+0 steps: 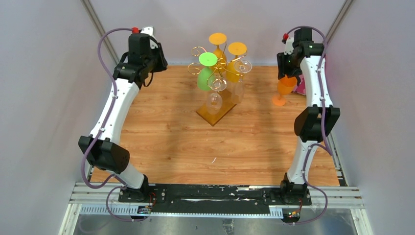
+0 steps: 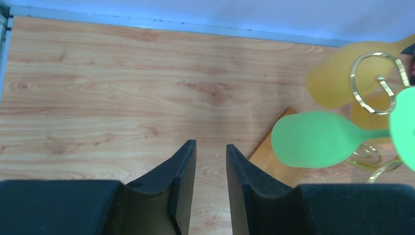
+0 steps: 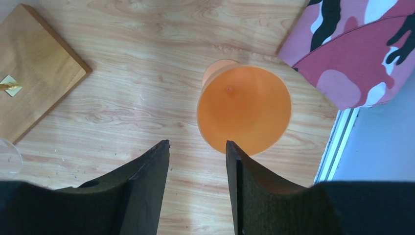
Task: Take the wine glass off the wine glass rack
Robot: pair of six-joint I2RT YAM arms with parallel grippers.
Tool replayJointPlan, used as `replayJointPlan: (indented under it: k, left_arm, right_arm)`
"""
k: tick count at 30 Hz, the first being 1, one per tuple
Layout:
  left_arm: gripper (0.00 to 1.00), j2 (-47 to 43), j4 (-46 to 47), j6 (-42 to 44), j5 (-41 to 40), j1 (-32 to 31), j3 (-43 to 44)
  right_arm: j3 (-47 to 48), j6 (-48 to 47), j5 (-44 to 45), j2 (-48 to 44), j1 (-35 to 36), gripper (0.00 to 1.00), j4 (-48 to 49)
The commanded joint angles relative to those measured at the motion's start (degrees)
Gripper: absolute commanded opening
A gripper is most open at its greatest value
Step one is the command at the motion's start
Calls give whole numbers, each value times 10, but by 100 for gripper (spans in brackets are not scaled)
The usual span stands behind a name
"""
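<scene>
The wine glass rack (image 1: 219,58) is gold wire on a wooden base (image 1: 215,115) at the back middle of the table. A green glass (image 1: 205,74), yellow-orange glasses (image 1: 237,49) and clear glasses (image 1: 214,101) hang upside down from it. An orange wine glass (image 1: 285,88) stands upright on the table at the right, off the rack. My right gripper (image 3: 197,143) is open and empty just above and beside it (image 3: 244,108). My left gripper (image 2: 211,144) is open with a narrow gap, empty, left of the green glass (image 2: 313,139) and a gold spiral arm (image 2: 374,83).
A pink camouflage-patterned object (image 3: 362,49) sits at the table's right edge behind the orange glass, next to the metal side rail (image 3: 337,147). The rack's base corner (image 3: 34,63) and a clear glass rim (image 3: 7,157) show at the right wrist view's left. White walls enclose the table.
</scene>
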Motion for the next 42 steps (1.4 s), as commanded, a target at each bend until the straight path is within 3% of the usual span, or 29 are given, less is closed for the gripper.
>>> replayJointPlan:
  k: [1,6,11,16,29,42]
  left_arm:
    - [35,14,21,8,52,7,53]
    - [36,37,86,-73,251,64,81]
    - [36,78,296,-261,469,113,23]
    - [36,136,527,-472,593,116,-36]
    - [37,87,555,-501,618,109,-128]
    - [38,96,556,-500,608,61,-132]
  right_arm:
    - [-11,11,19,-36,-3,51,11]
    - [-49,21,30,-81,-3,50,45]
    - [-86,30,39,-125,-3,49,83]
    - [-110,39,38,-152,-3,48,110]
    - [-139,49,27,-162,-3,47,142]
    - [-163,46,33,-192,-3,46,164]
